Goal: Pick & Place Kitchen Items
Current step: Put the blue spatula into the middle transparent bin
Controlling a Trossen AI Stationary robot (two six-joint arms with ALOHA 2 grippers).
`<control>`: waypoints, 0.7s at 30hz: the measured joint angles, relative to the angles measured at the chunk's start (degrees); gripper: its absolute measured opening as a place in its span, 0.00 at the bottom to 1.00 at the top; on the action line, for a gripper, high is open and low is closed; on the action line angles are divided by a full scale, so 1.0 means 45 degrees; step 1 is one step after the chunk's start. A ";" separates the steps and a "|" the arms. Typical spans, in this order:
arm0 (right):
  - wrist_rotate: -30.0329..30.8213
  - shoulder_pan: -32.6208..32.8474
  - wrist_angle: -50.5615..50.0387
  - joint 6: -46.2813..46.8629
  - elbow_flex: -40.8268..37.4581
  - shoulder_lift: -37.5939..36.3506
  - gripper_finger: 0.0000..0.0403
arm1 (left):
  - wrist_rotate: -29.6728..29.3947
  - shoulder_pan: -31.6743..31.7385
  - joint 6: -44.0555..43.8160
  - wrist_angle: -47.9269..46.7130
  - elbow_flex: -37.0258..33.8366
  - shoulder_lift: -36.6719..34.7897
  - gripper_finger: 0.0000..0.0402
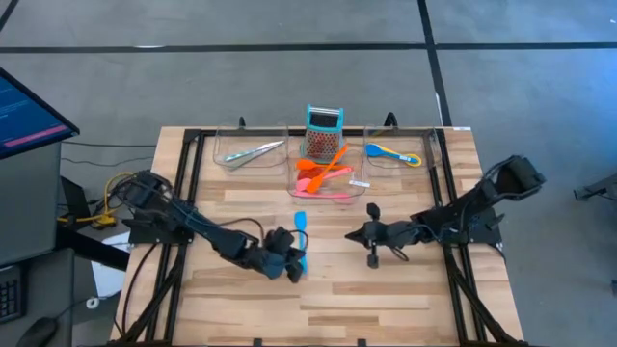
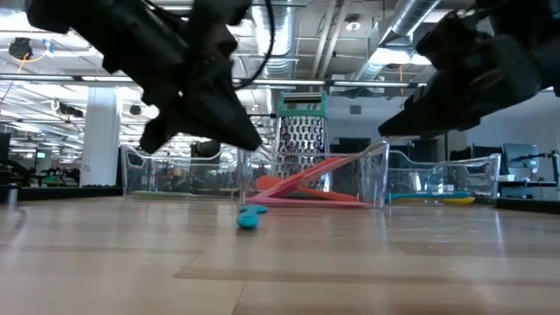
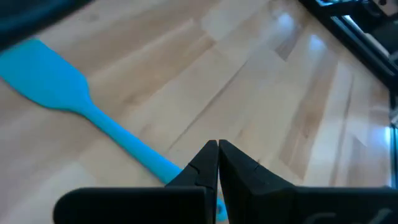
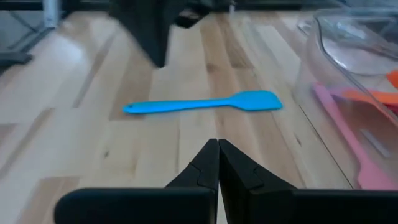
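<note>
From above, a blue spatula (image 1: 301, 239) lay flat on the wooden table (image 1: 415, 289), in front of the middle tray (image 1: 328, 188) holding orange and pink utensils (image 1: 323, 173); the left gripper (image 1: 292, 266) sat at the spatula's handle end, the right gripper (image 1: 355, 233) apart to the side. At table height, the spatula's blade (image 2: 251, 217) rested on the wood below the dark arms, possibly untouched. The left wrist camera showed its fingers (image 3: 205, 165) pressed together, empty, just over the handle (image 3: 134, 149). The right wrist camera showed its fingers (image 4: 208, 163) likewise together, the spatula (image 4: 202, 103) lying ahead.
</note>
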 joint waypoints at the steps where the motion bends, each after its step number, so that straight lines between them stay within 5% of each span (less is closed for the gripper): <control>1: 0.0163 -0.0007 -0.0012 0.0161 0.0155 0.0270 0.00 | -0.0028 0.0000 -0.0231 -0.0004 0.0300 0.0420 0.00; 7: 0.0379 0.0119 0.0003 0.0441 0.0728 0.1285 0.00 | 0.0956 0.0335 -0.0249 -0.1206 0.2822 0.2585 0.00; 13: 0.0470 0.0391 -0.0024 0.0441 0.0902 0.1410 0.00 | 0.2167 0.0585 -0.1313 -0.6536 0.5081 0.3122 0.00; 21: 0.0659 0.0529 -0.0104 0.0441 0.0884 0.1461 0.00 | 0.2647 0.1088 -0.1338 -0.7666 0.5735 0.3199 0.00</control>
